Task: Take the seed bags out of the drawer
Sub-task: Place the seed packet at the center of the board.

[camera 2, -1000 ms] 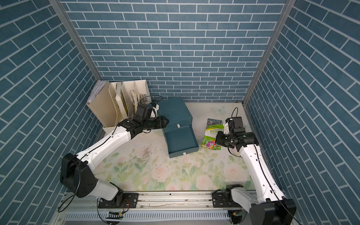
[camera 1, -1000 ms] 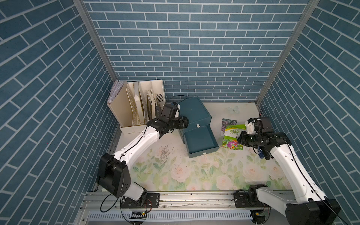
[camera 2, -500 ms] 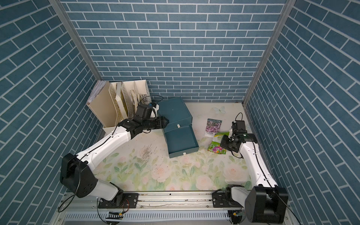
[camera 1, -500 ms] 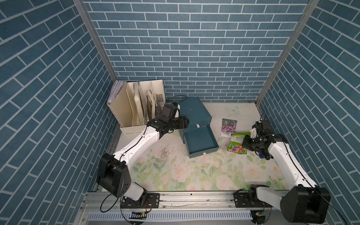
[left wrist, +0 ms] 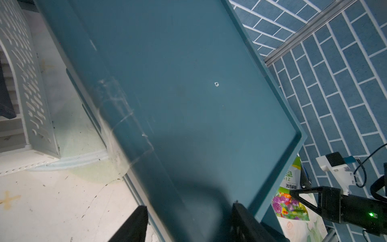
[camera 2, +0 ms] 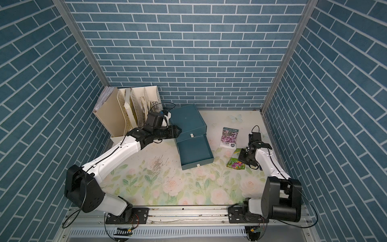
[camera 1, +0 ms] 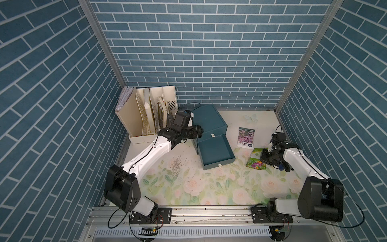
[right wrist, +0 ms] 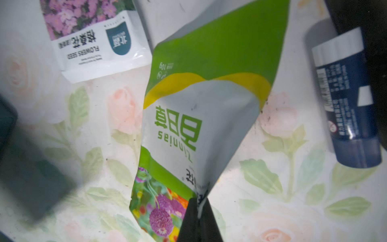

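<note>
cabinet [camera 1: 209, 118] teal | green-white bag [camera 1: 256, 161] | purple bag [camera 1: 246, 137] | mat [camera 1: 209, 184] pastel roses | walls [camera 1: 199, 52] blue brick

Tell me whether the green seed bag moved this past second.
Yes: the green seed bag, pinched by the right gripper, came off the purple bag toward the front rail.

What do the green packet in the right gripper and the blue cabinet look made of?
Green packet: probably thin plastic film, glossy; it buckles and creases where pinched and catches highlights. Blue cabinet: seemingly rigid plastic, smooth satin finish; raised moulded rim, pale scuffs, soft sheen. Painted metal cannot be ruled out.
</note>
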